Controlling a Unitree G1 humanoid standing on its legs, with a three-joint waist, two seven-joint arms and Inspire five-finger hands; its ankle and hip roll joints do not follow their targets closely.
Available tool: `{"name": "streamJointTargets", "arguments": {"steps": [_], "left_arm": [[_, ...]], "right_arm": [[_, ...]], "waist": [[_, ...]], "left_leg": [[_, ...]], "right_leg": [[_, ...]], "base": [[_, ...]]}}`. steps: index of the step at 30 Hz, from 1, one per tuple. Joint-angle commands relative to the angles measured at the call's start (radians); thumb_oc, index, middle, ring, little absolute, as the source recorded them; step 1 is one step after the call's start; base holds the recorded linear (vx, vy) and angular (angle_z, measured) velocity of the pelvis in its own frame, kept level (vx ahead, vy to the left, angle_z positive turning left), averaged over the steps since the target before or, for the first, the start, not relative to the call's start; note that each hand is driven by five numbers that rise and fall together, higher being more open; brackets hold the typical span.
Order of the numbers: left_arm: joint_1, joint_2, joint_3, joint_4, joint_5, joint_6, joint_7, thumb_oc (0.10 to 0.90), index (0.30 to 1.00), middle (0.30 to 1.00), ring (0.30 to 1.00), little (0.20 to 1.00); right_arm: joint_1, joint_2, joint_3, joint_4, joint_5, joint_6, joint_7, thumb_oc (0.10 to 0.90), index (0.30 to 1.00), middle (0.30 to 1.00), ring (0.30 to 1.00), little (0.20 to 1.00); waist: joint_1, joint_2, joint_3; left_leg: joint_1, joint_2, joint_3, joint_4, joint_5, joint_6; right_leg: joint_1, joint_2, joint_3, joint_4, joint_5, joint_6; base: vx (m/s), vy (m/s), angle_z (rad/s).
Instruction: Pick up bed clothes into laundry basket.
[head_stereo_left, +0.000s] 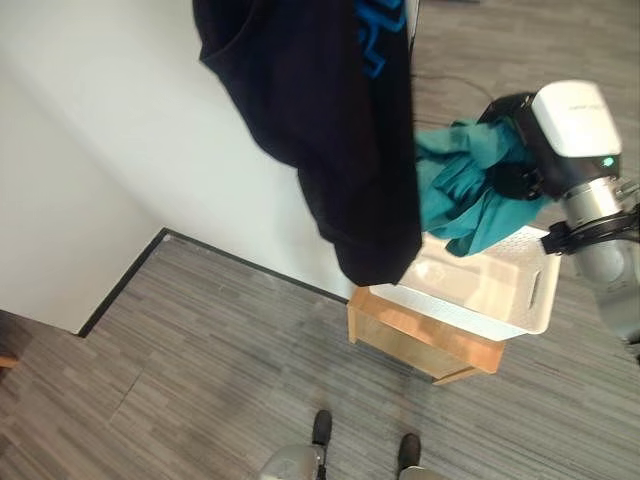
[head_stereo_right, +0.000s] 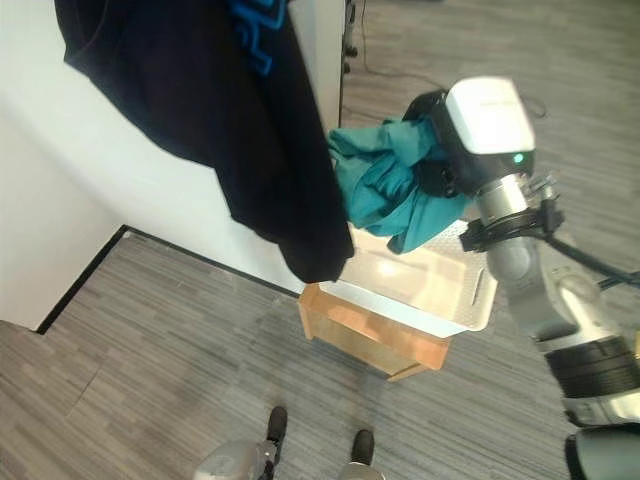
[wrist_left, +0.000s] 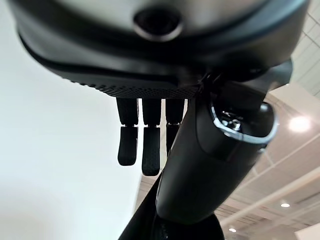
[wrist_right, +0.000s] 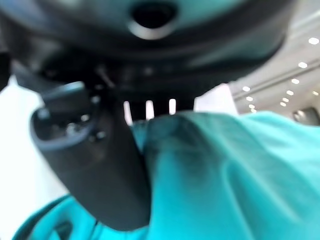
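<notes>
- On the left, a black garment (head_stereo_left: 320, 130) with blue print hangs long and vertical, its lower end dangling just beside the near-left corner of the white laundry basket (head_stereo_left: 520, 305), not over its opening.
- The left hand (wrist_left: 145, 145) shows in its wrist view with fingers hanging nearly straight; black cloth lies by the thumb, but I cannot tell whether it is pinched.
- The basket sits on a low wooden stand (head_stereo_left: 400, 330), beside the white wall (head_stereo_left: 140, 130).
- On the right, the right hand (head_stereo_right: 450, 165) is closed round a bunched teal cloth (head_stereo_right: 390, 190), which hangs directly above the basket's opening.
- I judge the teal cloth ready to drop; the black garment needs carrying rightward first.
</notes>
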Motion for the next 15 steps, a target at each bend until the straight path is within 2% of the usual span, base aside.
{"name": "streamJointTargets", "arguments": {"steps": [1,4,8,15], "left_arm": [[0.076,-0.051,0.074,0.218,0.010,-0.002,0.072,0.400,0.300,0.300,0.300,0.300],[0.071,-0.095,0.068,0.247,0.013,-0.002,0.063,0.400,0.300,0.300,0.300,0.300],[0.084,-0.123,0.075,0.257,0.017,-0.004,0.057,0.400,0.300,0.300,0.300,0.300],[0.123,-0.196,0.099,0.283,0.020,-0.008,0.060,0.400,0.300,0.300,0.300,0.300]], "right_arm": [[0.103,-0.045,-0.045,-0.012,-0.030,-0.004,-0.049,0.400,0.300,0.300,0.300,0.300],[0.127,0.005,-0.019,0.101,-0.058,0.018,-0.045,0.400,0.300,0.300,0.300,0.300],[0.126,0.030,-0.001,0.173,-0.065,0.029,-0.053,0.400,0.300,0.300,0.300,0.300],[0.055,0.079,0.073,0.314,-0.058,0.047,-0.070,0.400,0.300,0.300,0.300,0.300]], "waist": [[0.043,-0.004,-0.269],[0.046,0.004,-0.253],[0.046,0.008,-0.245],[0.050,0.015,-0.225]], "left_leg": [[-0.018,0.061,-0.027,-0.002,-0.057,-0.064],[-0.033,0.056,-0.045,-0.002,-0.036,-0.064],[-0.038,0.051,-0.056,-0.002,-0.041,-0.067],[-0.059,0.042,-0.063,-0.002,-0.033,-0.069]], "right_leg": [[0.042,0.029,0.009,0.008,-0.134,0.041],[0.039,0.032,-0.005,0.008,-0.128,0.035],[0.045,0.032,-0.017,0.006,-0.139,0.033],[0.038,0.030,-0.041,0.005,-0.139,0.031]], "base": [[0.00,-0.038,0.04],[-0.02,-0.053,0.04],[0.02,-0.035,0.10],[0.00,-0.009,0.15]]}}
